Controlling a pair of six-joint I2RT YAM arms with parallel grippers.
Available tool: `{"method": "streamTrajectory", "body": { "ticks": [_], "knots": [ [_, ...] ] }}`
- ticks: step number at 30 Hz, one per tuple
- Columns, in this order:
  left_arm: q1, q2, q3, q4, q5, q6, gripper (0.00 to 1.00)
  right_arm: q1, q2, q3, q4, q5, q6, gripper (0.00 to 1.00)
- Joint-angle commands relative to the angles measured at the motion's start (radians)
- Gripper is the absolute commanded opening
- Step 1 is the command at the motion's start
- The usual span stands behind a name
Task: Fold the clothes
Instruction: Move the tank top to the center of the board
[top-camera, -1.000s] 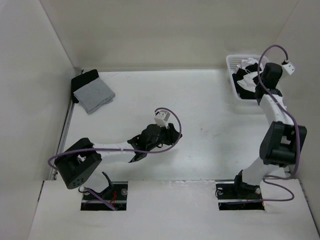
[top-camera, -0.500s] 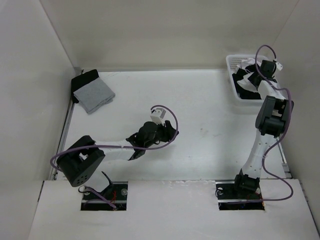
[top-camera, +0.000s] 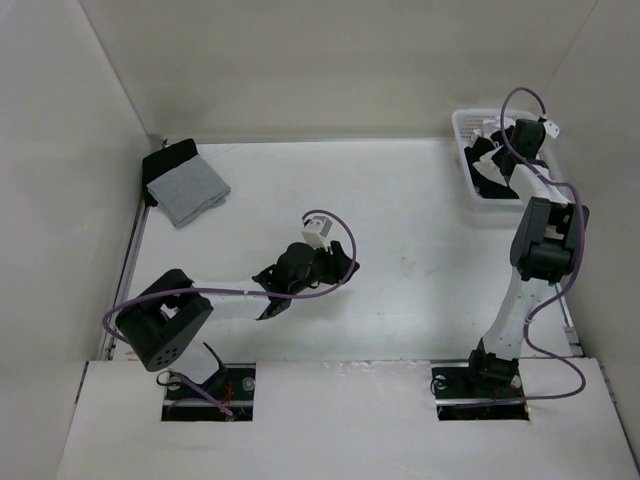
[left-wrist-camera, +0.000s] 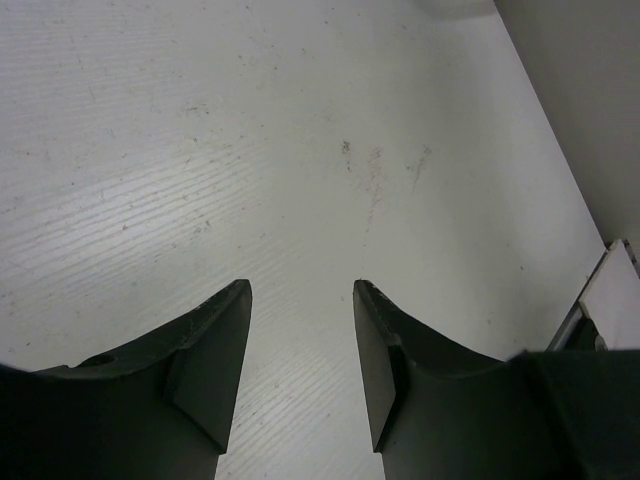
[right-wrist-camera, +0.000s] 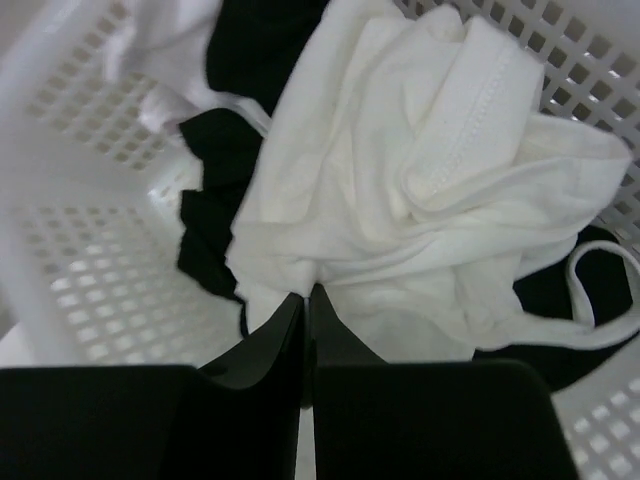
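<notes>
Our right gripper (right-wrist-camera: 305, 297) has its fingers pressed together on a fold at the near edge of the white T-shirt (right-wrist-camera: 400, 200), which lies bunched just beyond the tips. Black garments (right-wrist-camera: 215, 190) lie to the left of the fingertips and under the shirt, all inside the white basket (right-wrist-camera: 80, 250). Our left gripper (left-wrist-camera: 300, 300) holds its fingers well apart, and the white table (left-wrist-camera: 300, 120) shows between and ahead of them.

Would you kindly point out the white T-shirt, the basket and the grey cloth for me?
white T-shirt (right-wrist-camera: 420, 200), right wrist view, on its bunched middle.
basket (right-wrist-camera: 70, 250), right wrist view, on its perforated left wall.
grey cloth (top-camera: 188, 190), top external view, on its centre.
</notes>
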Motion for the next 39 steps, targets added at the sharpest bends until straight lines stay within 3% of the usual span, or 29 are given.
{"method": "streamTrajectory", "body": {
  "ticks": [1, 5, 11, 15, 17, 20, 22, 27, 30, 32, 35, 39],
  "knots": [
    [0.002, 0.002, -0.002, 0.070, 0.029, -0.014, 0.44, 0.053, -0.260, -0.060, 0.171, 0.048, 0.004, 0.07],
    [0.005, -0.004, -0.013, 0.090, 0.048, -0.030, 0.44, 0.134, -0.479, -0.184, 0.191, 0.073, -0.004, 0.05],
    [0.029, -0.053, -0.042, 0.104, 0.032, -0.048, 0.43, 0.382, -0.902, -0.454, 0.213, 0.140, -0.001, 0.04],
    [0.084, -0.157, -0.080, 0.091, 0.005, -0.089, 0.43, 0.643, -1.102, -0.496, 0.162, 0.155, -0.018, 0.04],
    [0.132, -0.256, -0.114, 0.062, -0.026, -0.132, 0.43, 0.847, -1.200, -0.478, 0.124, 0.192, -0.027, 0.04],
    [0.196, -0.408, -0.157, 0.004, -0.041, -0.171, 0.43, 1.058, -1.257, -0.474, 0.101, 0.247, -0.044, 0.06],
    [0.253, -0.543, -0.200, -0.057, -0.066, -0.200, 0.43, 1.128, -1.257, -0.520, 0.102, 0.249, -0.026, 0.07],
    [0.350, -0.720, -0.243, -0.226, -0.113, -0.214, 0.43, 1.029, -1.147, -0.692, 0.189, 0.075, 0.080, 0.07],
    [0.389, -0.736, -0.257, -0.278, -0.107, -0.202, 0.43, 0.891, -0.971, -0.798, 0.370, -0.126, 0.212, 0.09],
    [0.400, -0.703, -0.260, -0.289, -0.095, -0.188, 0.43, 0.832, -0.815, -0.783, 0.445, -0.212, 0.282, 0.12],
    [0.399, -0.642, -0.247, -0.312, -0.089, -0.163, 0.43, 0.794, -0.589, -0.670, 0.444, -0.211, 0.345, 0.35],
    [0.310, -0.575, -0.209, -0.338, -0.096, -0.117, 0.40, 0.771, -0.597, -0.661, 0.381, -0.086, 0.298, 0.50]
  ]
}}
